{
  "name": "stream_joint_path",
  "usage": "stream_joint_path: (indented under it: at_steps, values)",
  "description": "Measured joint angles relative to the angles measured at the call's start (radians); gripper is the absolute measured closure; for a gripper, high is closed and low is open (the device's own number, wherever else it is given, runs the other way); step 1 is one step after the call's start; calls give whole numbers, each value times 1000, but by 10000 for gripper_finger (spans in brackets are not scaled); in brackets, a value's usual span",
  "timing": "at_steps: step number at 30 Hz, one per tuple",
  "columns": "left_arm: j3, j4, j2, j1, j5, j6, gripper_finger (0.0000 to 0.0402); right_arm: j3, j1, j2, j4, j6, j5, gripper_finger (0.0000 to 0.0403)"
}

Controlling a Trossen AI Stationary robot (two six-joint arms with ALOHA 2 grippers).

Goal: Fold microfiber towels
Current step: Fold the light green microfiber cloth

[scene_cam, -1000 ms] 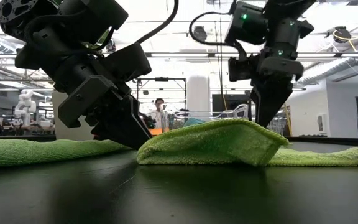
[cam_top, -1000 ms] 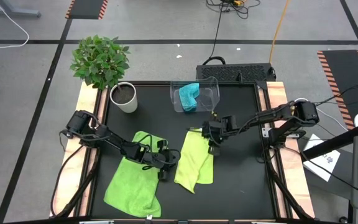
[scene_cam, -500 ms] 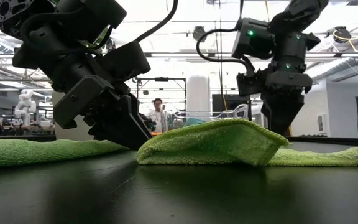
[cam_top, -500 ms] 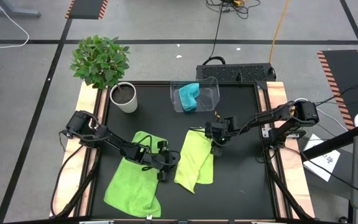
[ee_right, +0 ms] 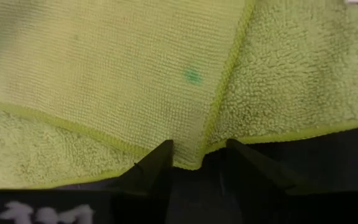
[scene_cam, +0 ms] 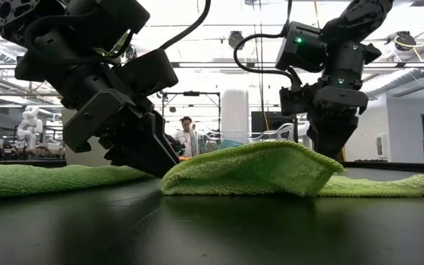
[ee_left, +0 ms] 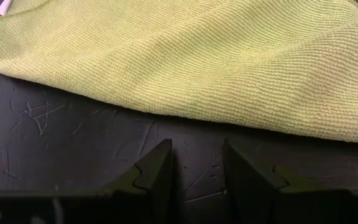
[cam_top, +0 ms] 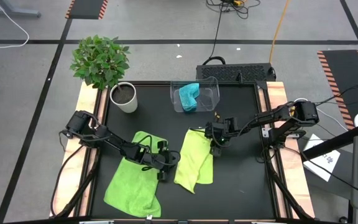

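A lime-green towel (cam_top: 194, 158) lies folded double in the middle of the table, its fold toward the near edge in the low view (scene_cam: 256, 169). A second lime-green towel (cam_top: 132, 180) lies spread at the near left. A turquoise towel (cam_top: 188, 96) lies in the clear bin (cam_top: 211, 93). My left gripper (ee_left: 197, 174) is open and low over the bare table between the two green towels (cam_top: 165, 168). My right gripper (ee_right: 194, 168) is open over the folded towel's right edge (cam_top: 215, 146). Its fingers stand on either side of the upper layer's corner (ee_right: 191, 158).
A potted plant (cam_top: 124, 98) stands at the far left. The clear bin sits at the far middle. Bare black tabletop (cam_top: 241, 180) lies to the right of the folded towel. A person shows far off in the room in the low view (scene_cam: 190, 132).
My right gripper has moved a little toward the table's right edge at the folded towel's edge. Both green towels lie as before.
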Motion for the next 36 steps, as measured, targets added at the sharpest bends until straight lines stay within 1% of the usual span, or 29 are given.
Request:
stream_joint_path:
  at_steps: [3,5,7,10,11,18,22,26,31,36]
  values:
    - [0,0,0,0,0,1,257,0,0,0,17,-7,-21,275]
    - [0,0,0,0,0,2,257,0,0,0,26,-20,-21,294]
    - [0,0,0,0,0,7,257,0,0,0,31,-34,-21,324]
    - [0,0,0,0,0,10,257,0,0,0,26,-56,-21,381]
    - [0,0,0,0,0,10,256,0,0,0,26,-61,-22,392]
    - [0,-1,0,0,0,10,257,1,0,0,21,-63,-25,401]
    - [0,-1,0,0,-1,10,257,55,0,0,-82,-84,-18,401]
    - [0,-1,0,1,-1,22,257,141,0,0,-197,-117,29,402]
    - [0,-1,0,1,-1,23,257,233,-7,0,-311,-175,123,402]
    - [0,-1,0,1,-1,28,257,264,-53,0,-360,-213,166,402]
